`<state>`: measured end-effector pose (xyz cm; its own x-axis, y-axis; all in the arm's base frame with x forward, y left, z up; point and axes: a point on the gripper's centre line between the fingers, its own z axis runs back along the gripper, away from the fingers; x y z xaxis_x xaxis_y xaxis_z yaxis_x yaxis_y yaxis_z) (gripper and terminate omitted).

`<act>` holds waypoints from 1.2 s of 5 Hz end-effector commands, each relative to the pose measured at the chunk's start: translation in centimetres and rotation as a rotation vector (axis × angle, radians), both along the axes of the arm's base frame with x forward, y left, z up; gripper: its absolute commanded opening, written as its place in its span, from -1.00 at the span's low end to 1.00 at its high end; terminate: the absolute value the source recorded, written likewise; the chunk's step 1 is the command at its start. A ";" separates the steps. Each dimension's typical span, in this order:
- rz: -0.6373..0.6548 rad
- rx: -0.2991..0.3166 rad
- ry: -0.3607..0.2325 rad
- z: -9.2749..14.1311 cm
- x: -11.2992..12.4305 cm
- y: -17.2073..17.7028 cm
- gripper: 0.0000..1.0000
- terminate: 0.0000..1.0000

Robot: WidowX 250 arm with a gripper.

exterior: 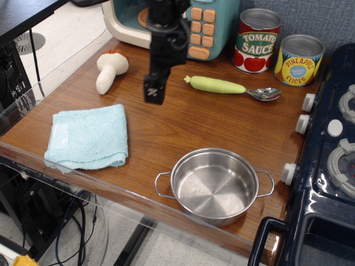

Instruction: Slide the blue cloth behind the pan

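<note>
The blue cloth [87,137] lies folded on the wooden counter at the front left, with a pale tag patch on its left side. The pan [214,184], a shiny steel pot with two wire loop handles, sits empty at the front, right of the cloth. My gripper [155,91] hangs from the black arm above the counter, behind and to the right of the cloth and apart from it. It holds nothing. I cannot tell for sure whether it is open or shut.
A toy microwave [188,25] stands at the back. A toy mushroom [110,71] lies back left. A green-handled spoon [232,87] lies mid-back. A tomato sauce can [258,40] and a pineapple can [298,60] stand back right. A toy stove [333,160] borders the right side.
</note>
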<state>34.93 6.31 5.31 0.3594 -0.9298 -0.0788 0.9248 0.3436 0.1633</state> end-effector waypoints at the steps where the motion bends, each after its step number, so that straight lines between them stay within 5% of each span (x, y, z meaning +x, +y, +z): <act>1: 0.120 0.024 -0.051 1.4 -4.8 4.4 1.00 -1.00; 3: 0.150 0.037 0.024 -1.5 -9.2 6.4 1.00 -1.00; 4: 0.148 0.008 0.047 -2.7 -9.5 6.7 1.00 -1.00; 6: 0.028 -0.174 0.006 -4.5 -7.6 4.8 1.00 -1.00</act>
<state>27.61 11.41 0.98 0.3948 -0.9147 0.0857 0.9108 0.4019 0.0939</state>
